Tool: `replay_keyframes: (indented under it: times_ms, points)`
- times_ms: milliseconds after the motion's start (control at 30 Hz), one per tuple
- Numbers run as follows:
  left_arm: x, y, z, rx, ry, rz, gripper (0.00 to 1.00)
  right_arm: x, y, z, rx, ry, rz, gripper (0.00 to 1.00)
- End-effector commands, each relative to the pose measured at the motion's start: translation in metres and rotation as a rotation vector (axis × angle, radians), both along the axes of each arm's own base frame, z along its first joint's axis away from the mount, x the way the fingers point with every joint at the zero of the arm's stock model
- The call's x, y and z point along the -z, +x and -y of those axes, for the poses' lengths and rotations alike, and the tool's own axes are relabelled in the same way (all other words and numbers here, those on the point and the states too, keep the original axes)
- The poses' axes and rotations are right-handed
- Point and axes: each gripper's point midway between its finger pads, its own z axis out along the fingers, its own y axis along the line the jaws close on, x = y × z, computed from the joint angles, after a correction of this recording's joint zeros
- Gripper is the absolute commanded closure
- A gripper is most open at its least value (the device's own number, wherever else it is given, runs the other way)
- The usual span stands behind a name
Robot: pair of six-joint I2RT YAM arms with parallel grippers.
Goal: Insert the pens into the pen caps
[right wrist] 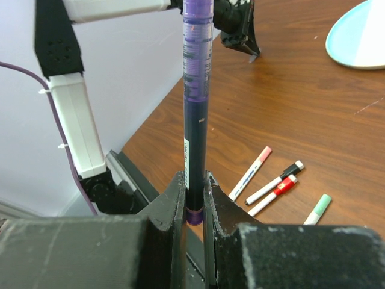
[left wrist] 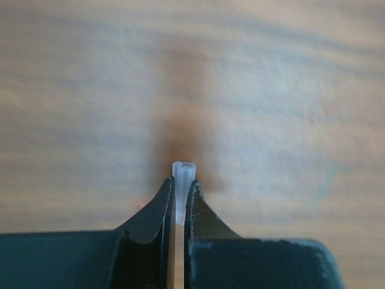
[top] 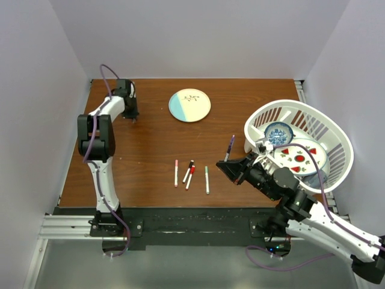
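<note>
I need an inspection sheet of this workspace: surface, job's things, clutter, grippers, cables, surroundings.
Surface: brown wooden table.
Job's things: four pens lie near the front middle, with pink, black, red and green caps; purple pen and pale cap are held.
Clutter: round plate at the far side; white basket at the right, dishes inside.
Grippers: left gripper shut on the pale cap, far left; right gripper shut on the purple pen.
Cables: purple cables along both arms.
Surroundings: white walls on three sides.
</note>
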Motion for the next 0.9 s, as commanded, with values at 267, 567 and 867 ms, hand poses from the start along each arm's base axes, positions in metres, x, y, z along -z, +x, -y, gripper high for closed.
replay_keyframes:
  times_ms: [267,567,867]
  points:
    - [-0.081,-0.051,0.072,0.090,-0.427,0.150,1.00,0.001,0.002,-0.005,-0.003,0.002,-0.046,1.00]
    - [-0.167,-0.116,0.140,0.299,-0.632,0.389,1.00,0.014,-0.008,-0.030,-0.135,-0.063,-0.062,1.00]
    - [-0.255,-0.235,0.230,0.579,-1.032,0.684,1.00,0.036,-0.022,-0.070,-0.313,-0.024,-0.097,1.00]
